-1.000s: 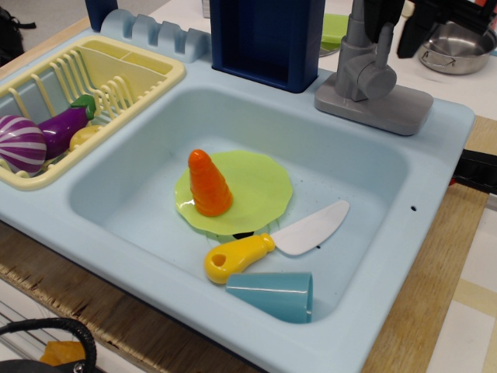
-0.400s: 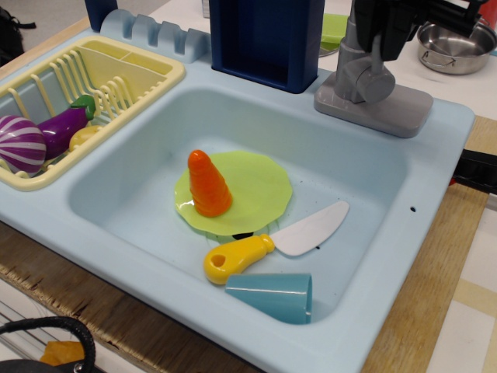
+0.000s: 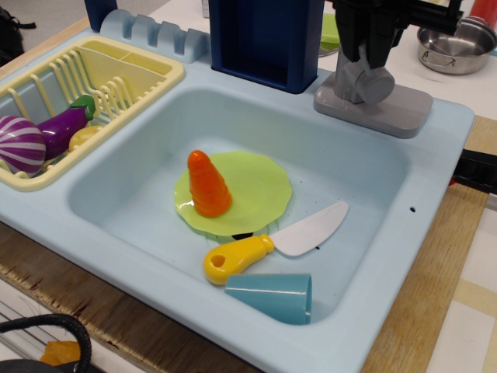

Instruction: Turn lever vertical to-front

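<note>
The grey toy tap stands on its flat base at the sink's back right rim. The lever, a short grey arm with a round end, points up from that end at the front of the upright column, tilting a little left. My black gripper hangs from the top edge right over the tap. Its fingers stand on either side of the column's upper part, just above the lever's round end. The jaws look apart, with grey plastic between them. The top of the column is hidden behind the gripper.
The light blue sink holds a green plate with an orange carrot, a yellow-handled toy knife and a teal cup. A dark blue block stands left of the tap. A yellow rack holds vegetables. A metal pot is behind.
My gripper has moved left and down from the upper right, until it sits over the tap's column with fingers on both sides. The lever has turned a little, its upper end tilting left.
</note>
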Controlling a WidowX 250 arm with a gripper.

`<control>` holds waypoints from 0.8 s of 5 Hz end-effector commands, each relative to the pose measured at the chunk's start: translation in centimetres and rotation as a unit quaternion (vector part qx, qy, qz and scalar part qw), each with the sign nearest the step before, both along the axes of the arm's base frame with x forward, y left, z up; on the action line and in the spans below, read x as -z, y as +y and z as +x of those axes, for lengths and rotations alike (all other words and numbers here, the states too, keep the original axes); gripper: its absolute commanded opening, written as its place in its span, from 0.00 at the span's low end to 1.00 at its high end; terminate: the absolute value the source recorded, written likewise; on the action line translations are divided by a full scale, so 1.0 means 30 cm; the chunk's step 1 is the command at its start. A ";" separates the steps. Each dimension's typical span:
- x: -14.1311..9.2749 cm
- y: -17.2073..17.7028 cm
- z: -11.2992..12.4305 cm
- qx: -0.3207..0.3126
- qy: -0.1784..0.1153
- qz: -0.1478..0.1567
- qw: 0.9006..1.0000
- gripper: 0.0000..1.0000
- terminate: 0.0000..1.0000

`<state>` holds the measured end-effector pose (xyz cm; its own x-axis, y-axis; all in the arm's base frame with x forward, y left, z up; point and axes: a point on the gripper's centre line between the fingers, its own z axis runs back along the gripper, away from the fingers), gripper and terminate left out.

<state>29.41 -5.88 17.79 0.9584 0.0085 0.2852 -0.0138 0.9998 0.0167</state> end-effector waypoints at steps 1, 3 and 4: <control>0.075 0.077 -0.103 -0.029 0.053 -0.005 0.998 0.00 0.00; 0.117 0.094 -0.165 -0.043 0.070 -0.031 0.996 0.00 0.00; 0.137 0.098 -0.193 -0.054 0.075 -0.040 0.995 0.00 0.00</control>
<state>23.13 -3.26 12.79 0.9886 0.1276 0.0801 -0.1236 0.9909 -0.0533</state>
